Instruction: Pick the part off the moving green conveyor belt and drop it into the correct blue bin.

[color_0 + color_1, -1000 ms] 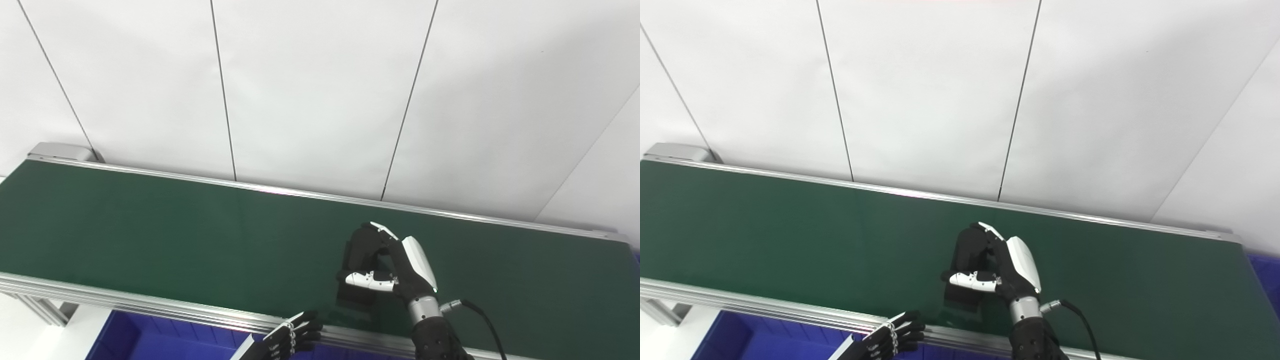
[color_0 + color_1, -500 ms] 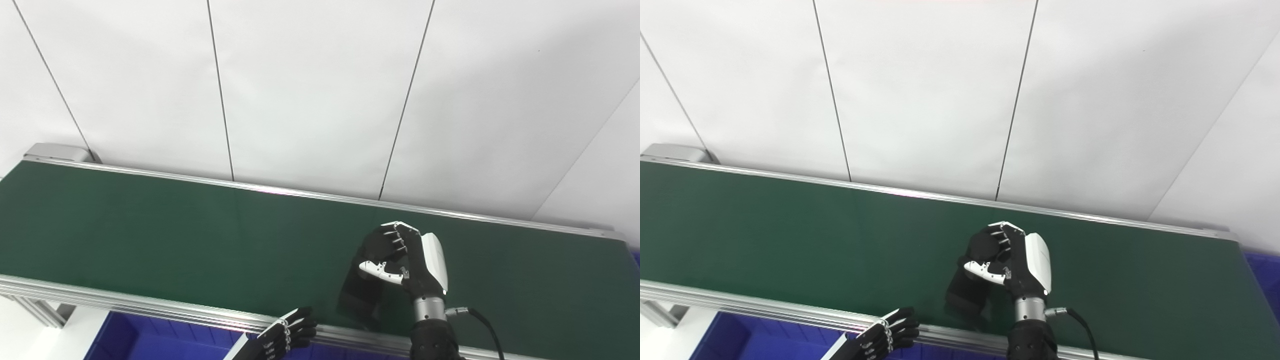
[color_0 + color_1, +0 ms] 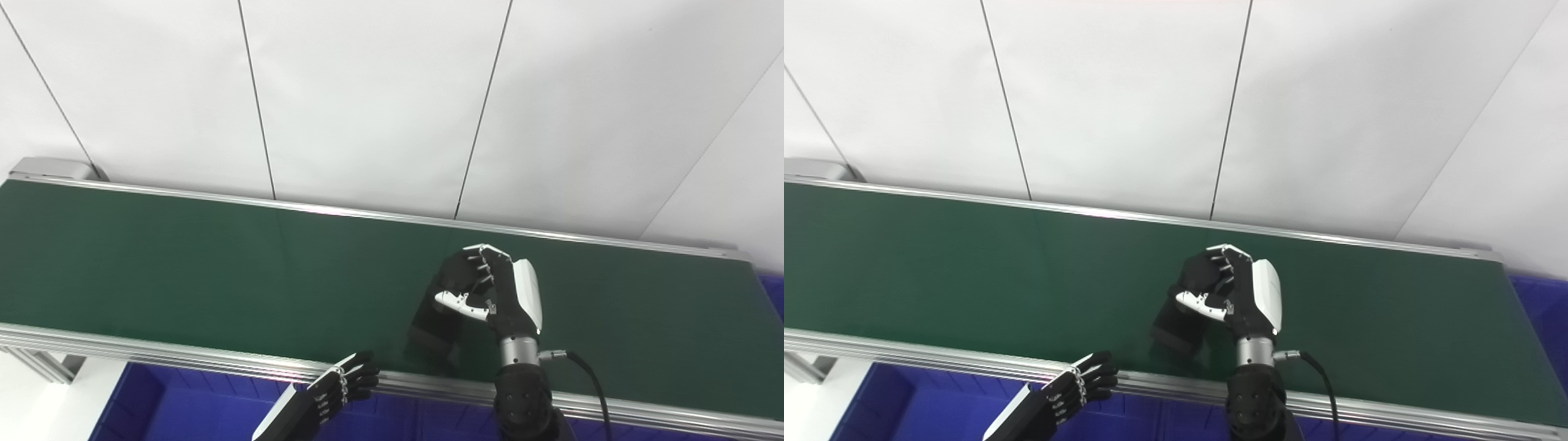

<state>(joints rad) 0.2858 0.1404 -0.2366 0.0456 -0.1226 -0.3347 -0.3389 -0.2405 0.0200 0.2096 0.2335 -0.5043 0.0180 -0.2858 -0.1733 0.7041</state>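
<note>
**Right hand wrapped around the black part over the belt**

So the right hand (image 3: 490,291) is sitting over the green conveyor belt (image 3: 184,269), a bit right of the middle, with its fingers (image 3: 474,269) curled in and the white thumb (image 3: 456,301) crossing the front of a dark, blocky part (image 3: 438,312). The part looks black against the green and hangs down and to the left from the grip, tilted rather than flat. Can't honestly tell whether its lower end touches the belt or sits just above it, since there's a dark reflection right under it.

The left hand (image 3: 346,383) is down at the near rail (image 3: 153,358) of the conveyor, fingers loosely bent and apart, holding nothing, its fingertips right at the rail's edge.

A blue bin (image 3: 184,407) shows below the near rail on the left, and another bit of blue (image 3: 1540,306) peeks out past the belt's right end. White wall panels (image 3: 367,104) fill the far side.
</note>
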